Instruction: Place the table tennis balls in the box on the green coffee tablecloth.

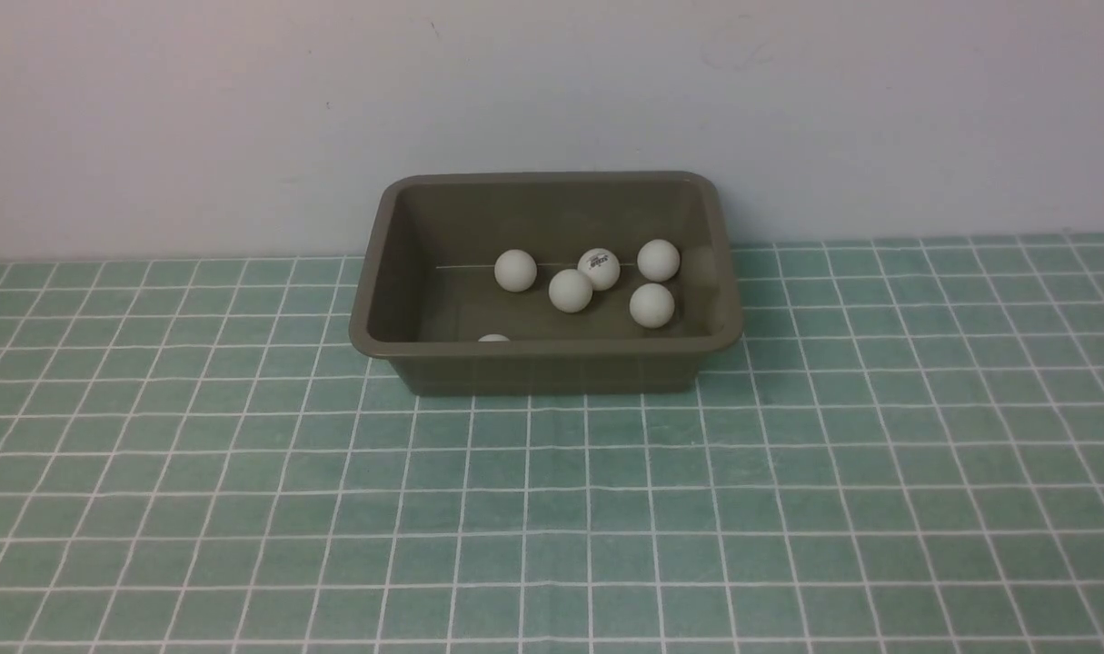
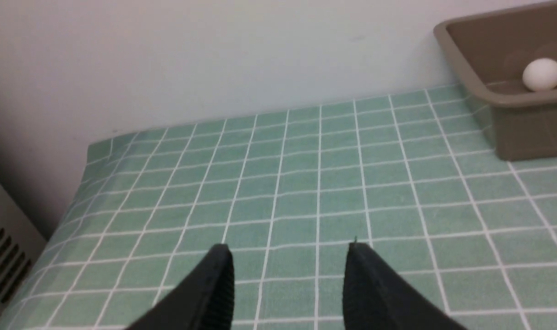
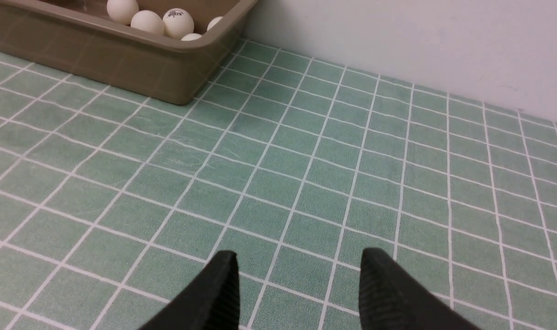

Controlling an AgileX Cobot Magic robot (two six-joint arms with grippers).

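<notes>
Near edge, front view: bare green coffee tablecloth (image 1: 552,527), teal with thin white grid lines, spread flat over the desk. No arm shows in this view.

Left wrist view: left claw (image 2: 289,261) hangs over empty cloth, its 2 dark fingers parted with grid squares visible between them, nothing gripped. Cloth edge drops off at the desk's side near a vented panel (image 2: 3,256).

Right wrist view: right claw (image 3: 299,270) likewise over bare cloth, fingers apart with a clear gap, holding nothing. The gap looks much like the left one.

Mid-field: the box (image 1: 552,368), olive-brown tub with flared rim, sits on the cloth toward the far side, roughly centred, well apart from both claws.

Inside the box: 6 table tennis balls (image 1: 571,291) counted in front view. 1 lies at the near wall, only its top showing above the rim (image 1: 493,338). 5 more lie further in, 4 right of centre and 1 just left of it; 1 of them shows a dark printed logo (image 1: 599,269) and touches its neighbour.

Far: plain pale wall (image 1: 552,91) directly behind the box. No balls seen on the cloth.
</notes>
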